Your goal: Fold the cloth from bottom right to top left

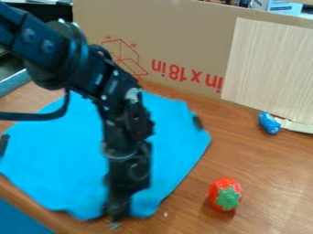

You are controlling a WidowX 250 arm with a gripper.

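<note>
**Blue cloth spread on desk, gripper down at near edge**

Log blue cloth (55,151) at 8 o'clock, laid out mostly flat on brown desk (269,169), outline uneven, middle partly hidden behind black arm (61,59). Note arm slanting in from 10-11 o'clock, then hanging down over cloth. Put gripper (116,214) between 6 and 7 o'clock, pointing down at cloth's near edge. Gripper nearly closed; can't tell whether grasping cloth; too blurred. Can't tell contact either. Add black cable (36,116) looping at 9 o'clock, above cloth.

Tag small dark piece (198,121) at cloth's 2 o'clock edge, another dark piece (3,144) by cloth's 9 o'clock edge. Mark red strawberry (222,186) with green leafy top at 5 o'clock, on desk, apart from cloth. Add small blue thing (269,123) at 3 o'clock, near foot of light wood-grain panel (269,68) at 2 o'clock. Include cardboard (177,27) with red print, upright along 12 o'clock side.
</note>
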